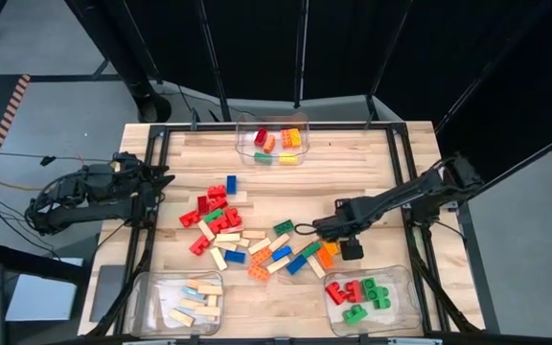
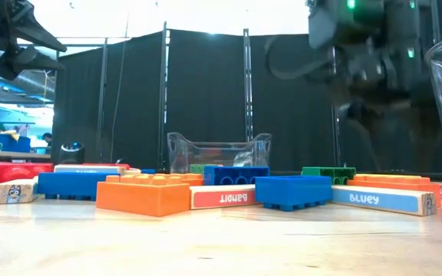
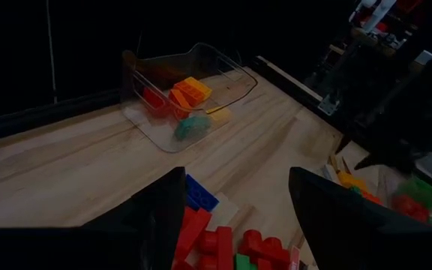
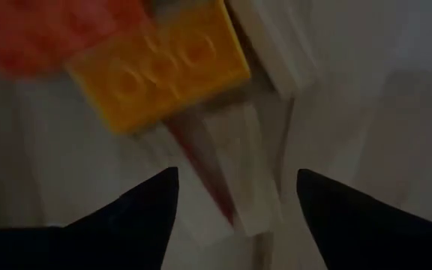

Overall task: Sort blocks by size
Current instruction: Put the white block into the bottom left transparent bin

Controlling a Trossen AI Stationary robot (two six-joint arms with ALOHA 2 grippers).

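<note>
Fingers of my right gripper (image 4: 235,199) stand apart, empty, above a yellow brick (image 4: 163,71) and tan wooden bar (image 4: 238,161); left gripper (image 3: 235,202) spread wide, idle.

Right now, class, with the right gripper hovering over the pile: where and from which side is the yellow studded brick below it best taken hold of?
Probably from straight above, across its two long smooth sides. In the right wrist view the yellow studded brick lies flat, studs up, tilted, with a pale wooden bar close against one edge. The right gripper, open above the pile, should likely turn to match that tilt, fingers clear of the bar.
</note>
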